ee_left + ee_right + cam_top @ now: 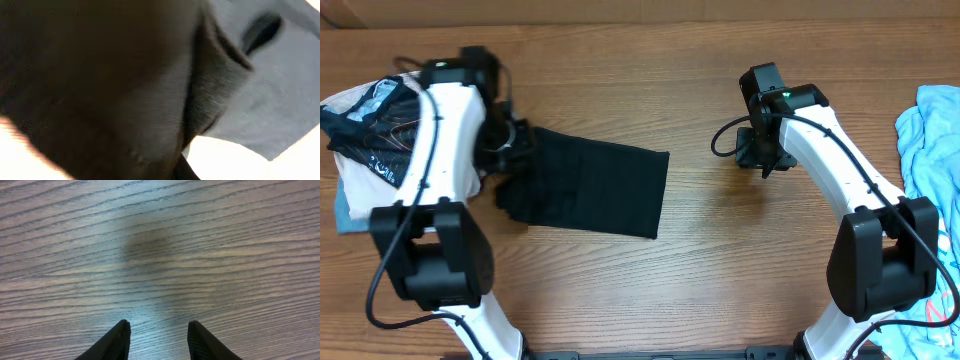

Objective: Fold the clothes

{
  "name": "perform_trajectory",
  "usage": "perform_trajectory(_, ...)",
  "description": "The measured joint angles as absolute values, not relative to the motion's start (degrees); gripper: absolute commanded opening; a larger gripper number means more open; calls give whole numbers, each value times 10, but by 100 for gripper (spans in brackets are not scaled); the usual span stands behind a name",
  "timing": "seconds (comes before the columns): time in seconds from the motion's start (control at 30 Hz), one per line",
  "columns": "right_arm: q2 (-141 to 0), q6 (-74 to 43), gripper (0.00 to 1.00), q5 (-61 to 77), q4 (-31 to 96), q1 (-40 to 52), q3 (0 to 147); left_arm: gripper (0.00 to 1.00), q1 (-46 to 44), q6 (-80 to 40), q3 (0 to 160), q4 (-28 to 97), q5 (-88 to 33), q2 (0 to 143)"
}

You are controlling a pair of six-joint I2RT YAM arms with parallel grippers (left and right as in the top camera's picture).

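**Operator:** Describe the work surface.

**Technician:** Brown wooden table (pixel 720 260). The black T-shirt (pixel 595 185) lies left of centre, folded into a long band. It is smooth at the right and bunched at its left end.

**Operator:** Gripper status?

**Technician:** Left gripper (pixel 508 148): fingers together at the bunched end. The left wrist view shows only blurred fabric, so I cannot tell whether cloth is pinched. Right gripper (pixel 159 341): fingers apart, empty, above bare wood right of centre.

**Operator:** Recommended procedure?

**Technician:** Flatten the bunched end first. Pinch both layers at one edge, carry it across level, and align the edges. Keep clear of the patterned garment (pixel 375 125) at upper left.
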State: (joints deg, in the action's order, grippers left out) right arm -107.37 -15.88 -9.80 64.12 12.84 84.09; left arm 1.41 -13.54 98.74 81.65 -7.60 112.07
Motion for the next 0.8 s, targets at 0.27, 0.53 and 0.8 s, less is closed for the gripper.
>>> perform_trajectory(0.27, -1074, -159, 41, -94, 648, 128, 841, 11, -85, -150, 987, 814, -81, 1121)
perform_trajectory(0.53, -1074, -159, 41, -94, 656, 128, 841, 13, -158, -169, 987, 774, -81, 1121)
perform_trajectory(0.8, -1074, -158, 41, -94, 660, 128, 841, 17, -216, -194, 987, 735, -81, 1121)
